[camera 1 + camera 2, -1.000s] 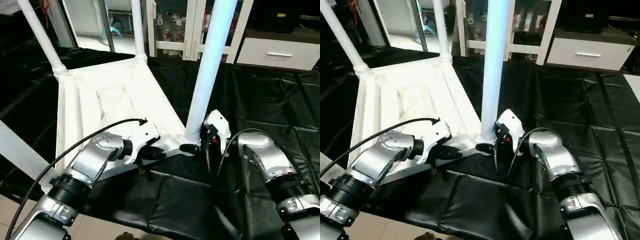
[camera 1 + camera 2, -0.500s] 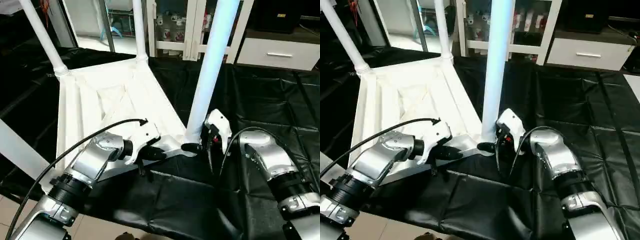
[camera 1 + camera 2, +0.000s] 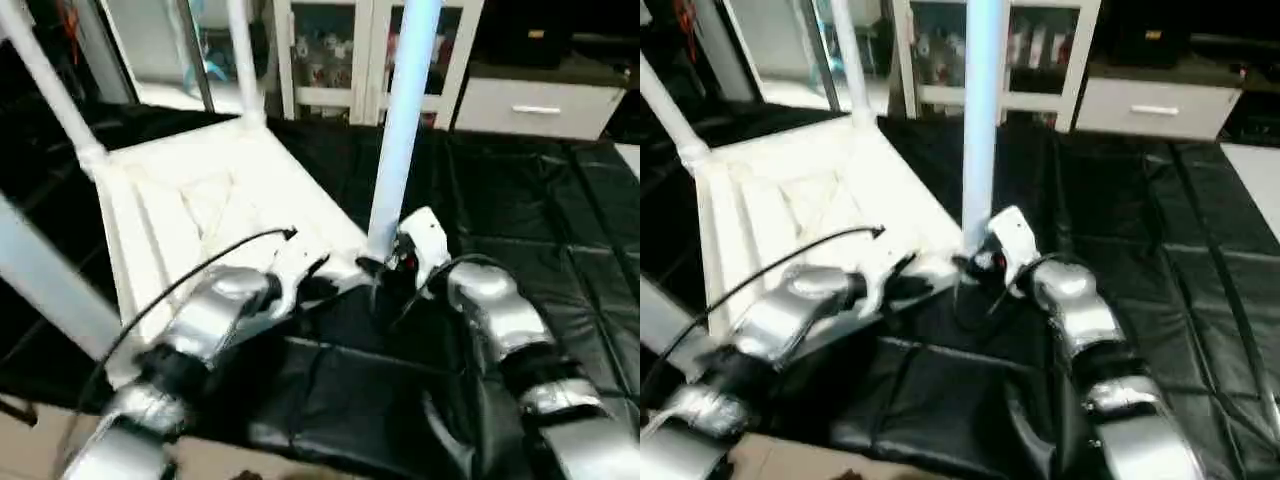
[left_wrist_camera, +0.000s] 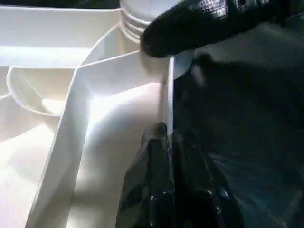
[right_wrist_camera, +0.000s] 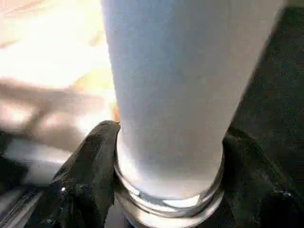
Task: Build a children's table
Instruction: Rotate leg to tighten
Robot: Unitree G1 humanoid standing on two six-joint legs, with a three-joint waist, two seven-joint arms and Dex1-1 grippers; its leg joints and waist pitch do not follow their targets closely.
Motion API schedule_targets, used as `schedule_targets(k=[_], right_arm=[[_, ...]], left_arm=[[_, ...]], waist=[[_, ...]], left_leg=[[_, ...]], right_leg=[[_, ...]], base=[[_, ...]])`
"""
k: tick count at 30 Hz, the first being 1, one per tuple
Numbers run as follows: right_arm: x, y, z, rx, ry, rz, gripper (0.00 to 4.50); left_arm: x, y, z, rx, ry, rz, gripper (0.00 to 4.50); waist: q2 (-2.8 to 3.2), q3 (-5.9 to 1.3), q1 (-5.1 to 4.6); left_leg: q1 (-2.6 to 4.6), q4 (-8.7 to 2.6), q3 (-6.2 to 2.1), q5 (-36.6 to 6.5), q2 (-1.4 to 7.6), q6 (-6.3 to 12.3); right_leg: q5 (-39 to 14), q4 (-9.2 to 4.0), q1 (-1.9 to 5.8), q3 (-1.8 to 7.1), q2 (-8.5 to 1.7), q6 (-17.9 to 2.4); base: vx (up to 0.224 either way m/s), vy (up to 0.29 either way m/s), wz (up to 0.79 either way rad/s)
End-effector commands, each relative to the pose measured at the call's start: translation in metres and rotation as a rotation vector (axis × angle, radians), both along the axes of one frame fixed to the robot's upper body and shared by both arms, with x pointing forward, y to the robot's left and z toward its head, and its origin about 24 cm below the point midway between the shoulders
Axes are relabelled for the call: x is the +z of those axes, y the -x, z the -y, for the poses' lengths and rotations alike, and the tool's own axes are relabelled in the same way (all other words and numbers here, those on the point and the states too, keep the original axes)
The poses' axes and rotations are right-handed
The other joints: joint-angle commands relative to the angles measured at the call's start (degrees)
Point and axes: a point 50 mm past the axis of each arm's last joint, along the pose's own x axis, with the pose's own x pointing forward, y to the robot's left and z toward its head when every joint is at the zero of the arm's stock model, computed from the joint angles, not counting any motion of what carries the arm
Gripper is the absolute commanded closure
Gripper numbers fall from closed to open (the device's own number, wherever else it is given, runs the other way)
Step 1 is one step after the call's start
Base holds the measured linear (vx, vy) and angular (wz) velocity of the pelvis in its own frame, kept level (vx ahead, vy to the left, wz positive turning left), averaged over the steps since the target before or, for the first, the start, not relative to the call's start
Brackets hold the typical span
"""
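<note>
A white plastic tabletop point(image 3: 200, 200) lies upside down on a surface point(image 3: 540, 220) draped in black sheeting, its ribbed underside facing up. White tube legs stand upright from its corners: one at the far left corner point(image 3: 50, 90), one at the far right corner point(image 3: 243, 60), and one at the near right corner point(image 3: 400, 120), which rises out of the top of the head view. Another pale tube point(image 3: 50, 290) slants across the left edge of the head view, close to the camera.

The left gripper point(image 4: 166, 142) reaches in from the lower left, its silver forearm point(image 3: 210, 320) lying over the tabletop's near edge. Its fingers point(image 4: 147, 190) are closed tightly on the thin near rim of the tabletop, a short way from the near right corner.

The right gripper point(image 5: 166, 156) comes in from the right. Its black fingers point(image 5: 90, 166) sit on either side of the foot of the near right leg, right where the leg's ringed end enters the corner socket. They hug the tube from both sides and appear to grip it.

Behind the surface stand a white glass-fronted cabinet point(image 3: 330, 50) and a white drawer unit point(image 3: 530, 105).
</note>
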Motion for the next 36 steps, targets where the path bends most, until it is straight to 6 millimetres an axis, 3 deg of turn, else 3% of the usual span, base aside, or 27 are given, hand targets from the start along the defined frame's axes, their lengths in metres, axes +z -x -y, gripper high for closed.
schedule_targets(k=[1,3,4,8,12,18,19,20,22,23,24,25,28,29,31,32,34,36], right_arm=[[-0.018,0.003,-0.001,-0.133,0.056,-0.038,1.78],[-0.018,-0.001,-0.009,-0.242,0.037,-0.022,1.78],[-0.018,-0.001,-0.009,-0.242,0.037,-0.022,1.78],[-0.021,-0.005,-0.031,-0.494,-0.027,-0.093,1.78],[-0.017,-0.007,-0.042,-0.549,-0.007,-0.061,1.78],[-0.009,-0.011,-0.044,-0.534,-0.095,-0.025,1.78],[-0.007,-0.012,-0.045,-0.500,-0.114,-0.015,1.22],[-0.002,-0.012,-0.046,-0.438,-0.135,0.016,1.22],[0.005,-0.012,-0.044,-0.367,-0.143,0.063,1.02],[0.005,-0.012,-0.043,-0.365,-0.144,0.065,0.91],[0.006,-0.012,-0.043,-0.354,-0.146,0.072,0.81],[0.010,-0.012,-0.034,-0.260,-0.148,0.062,0.72],[0.012,-0.010,-0.030,-0.171,-0.141,0.049,0.59],[0.013,-0.010,-0.023,-0.150,-0.127,0.043,0.43],[0.016,-0.010,-0.012,-0.109,-0.112,0.040,0.25],[0.016,-0.010,-0.012,-0.109,-0.112,0.040,0.21],[0.024,-0.006,0.012,0.027,-0.081,0.034,0.06],[0.027,-0.003,0.018,0.078,-0.076,0.032,0.06]], left_arm=[[0.018,-0.018,0.001,0.142,0.039,0.095,4.50],[0.019,-0.027,0.002,0.229,0.016,0.122,4.50],[0.019,-0.027,0.002,0.229,0.016,0.122,4.50],[0.023,-0.042,0.003,0.388,-0.030,0.225,4.50],[0.024,-0.046,0.005,0.416,-0.045,0.252,4.50],[0.022,-0.045,0.003,0.391,-0.057,0.254,4.50],[0.022,-0.045,0.003,0.378,-0.059,0.253,4.50],[0.020,-0.043,0.002,0.355,-0.058,0.246,4.50],[0.016,-0.040,0.000,0.299,-0.059,0.223,4.50],[0.016,-0.040,0.000,0.296,-0.059,0.222,4.50],[0.015,-0.039,0.000,0.283,-0.060,0.216,4.50],[0.013,-0.034,-0.003,0.217,-0.055,0.190,4.50],[0.012,-0.031,-0.006,0.180,-0.055,0.178,4.50],[0.013,-0.030,-0.006,0.149,-0.050,0.190,4.50],[0.012,-0.027,-0.008,0.111,-0.049,0.182,4.50],[0.012,-0.027,-0.008,0.111,-0.049,0.182,4.50],[0.009,-0.015,-0.010,-0.010,-0.045,0.148,4.50],[0.008,-0.011,-0.011,-0.045,-0.045,0.131,4.50]], waist=[[-1.53,-4.23,-0.14],[-1.47,-4.03,-0.20],[-1.37,-4.28,-0.09],[-1.33,-4.70,0.10],[-1.62,-4.73,0.28],[-1.42,-4.62,0.43],[-1.41,-4.63,0.45],[-0.91,-4.55,0.30],[-1.32,-4.62,0.34],[-1.34,-4.62,-0.23],[-1.29,-4.92,-0.81],[-1.86,-4.94,-1.11],[-1.62,-4.76,-0.93],[-1.94,-4.70,-0.90],[-1.93,-4.61,-0.67],[-1.80,-4.49,-0.64],[-2.10,-4.36,-0.04],[-1.97,-4.34,0.18]], left_leg=[[-0.33,-4.07,0.17,-8.85,-0.26,2.36],[-0.13,-4.10,0.28,-10.39,-0.10,2.74],[0.00,-4.11,0.17,-10.04,-0.17,2.55],[-0.29,-4.00,0.26,-6.99,-0.16,3.08],[-0.40,-3.95,0.41,-6.51,-0.22,3.95],[-0.70,-3.90,0.46,-6.75,-0.09,5.35],[-0.68,-3.91,0.43,-6.68,-0.06,5.30],[-0.75,-3.89,0.45,-7.29,-0.06,5.36],[-0.97,-3.89,0.40,-7.16,-0.04,5.88],[-2.03,-4.08,-0.04,-5.84,-0.17,5.75],[-1.95,-3.86,-0.09,-4.40,-0.22,5.45],[-1.70,-3.74,0.09,-4.26,-0.26,5.85],[-1.21,-3.56,0.34,-4.61,0.05,7.80],[-1.09,-3.56,0.48,-4.50,0.19,8.02],[-1.05,-3.65,0.40,-4.84,0.23,7.84],[-0.88,-3.68,0.47,-5.15,0.39,7.47],[-0.87,-3.79,0.33,-6.63,0.70,7.07],[-0.58,-3.78,0.57,-6.81,0.63,6.36]], right_leg=[[-24.32,-5.38,3.88,1.65,-2.84,-7.35],[-24.48,-5.62,3.44,1.61,-2.86,-7.17],[-24.25,-5.49,3.62,1.61,-2.97,-7.08],[-16.25,-4.52,3.71,1.97,-2.92,-8.91],[-13.14,-4.07,3.87,1.97,-3.06,-10.36],[-13.52,-4.22,4.03,1.87,-3.21,-10.35],[-13.56,-4.18,4.01,1.88,-3.23,-10.38],[-13.42,-4.37,3.98,1.85,-3.10,-10.43],[-12.27,-4.22,4.22,1.83,-3.15,-10.59],[-11.38,-3.64,5.23,1.67,-3.34,-10.09],[-9.70,-3.54,5.19,1.57,-3.26,-10.13],[-9.04,-3.70,4.98,1.61,-3.11,-10.55],[-8.21,-3.62,4.59,1.71,-3.07,-13.16],[-8.61,-3.70,4.34,1.80,-3.08,-13.38],[-9.99,-3.67,4.48,1.70,-3.03,-13.37],[-10.72,-3.85,4.13,1.84,-3.11,-13.31],[-12.62,-3.85,4.40,1.92,-3.39,-12.87],[-13.72,-4.06,3.88,1.98,-3.24,-12.66]], base=[[0.000,0.000,0.00],[0.000,0.000,0.00],[0.000,0.000,0.00],[0.000,0.000,0.00],[0.000,0.000,0.00],[0.000,0.000,0.00],[0.000,0.000,0.00],[0.000,0.000,0.00],[0.000,0.000,0.00],[0.000,0.000,0.00],[0.000,0.000,0.00],[0.000,0.000,0.00],[0.000,0.000,0.00],[0.000,0.000,0.00],[0.000,0.000,0.00],[0.000,0.000,0.00],[0.000,0.000,0.00],[0.000,0.000,0.00]])
